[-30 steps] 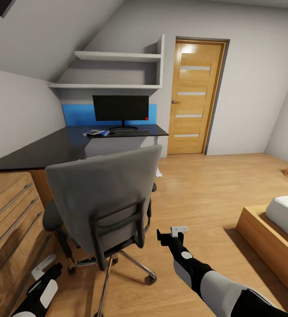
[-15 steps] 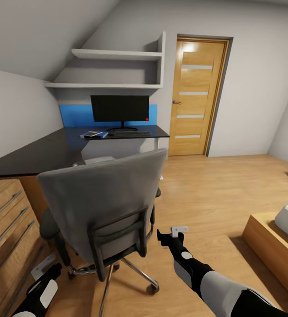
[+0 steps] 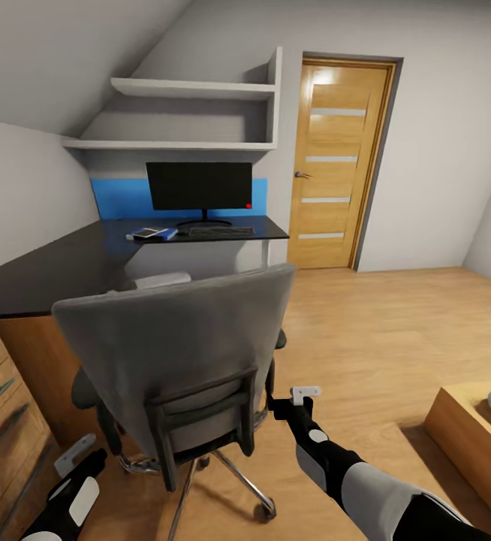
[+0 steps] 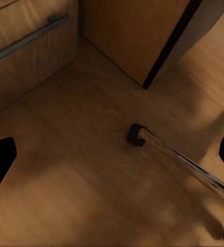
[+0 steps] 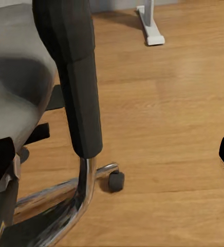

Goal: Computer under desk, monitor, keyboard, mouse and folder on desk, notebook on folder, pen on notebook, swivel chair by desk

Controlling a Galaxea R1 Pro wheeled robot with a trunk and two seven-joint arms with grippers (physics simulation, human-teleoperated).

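Observation:
The grey swivel chair [image 3: 178, 346] stands with its back toward me, in front of the black-topped desk [image 3: 58, 267]. At the desk's far end are the monitor [image 3: 199, 185], the keyboard [image 3: 221, 231] in front of it, and the blue folder [image 3: 170, 234] with the light grey notebook [image 3: 146, 232] lying on it. A light grey box, likely the computer [image 3: 161, 280], peeks out under the desk behind the chair. My right gripper [image 3: 290, 400] is open just beside the chair's right side, near its black armrest post [image 5: 76, 82]. My left gripper [image 3: 76, 458] hangs open low by the chair's chrome base [image 4: 184, 162].
A light-wood drawer unit [image 3: 1, 406] with long handles stands at my left. The wooden door [image 3: 335, 161] is closed beyond the desk, with shelves [image 3: 193, 90] above the monitor. A bed frame [image 3: 471, 421] sits at the right. The desk's white leg [image 5: 150, 25] rests on the floor.
The whole view has shifted: the camera has moved forward and turned, so the bed slides off to the right and the chair sits closer to my right gripper. Both arms keep their pose.

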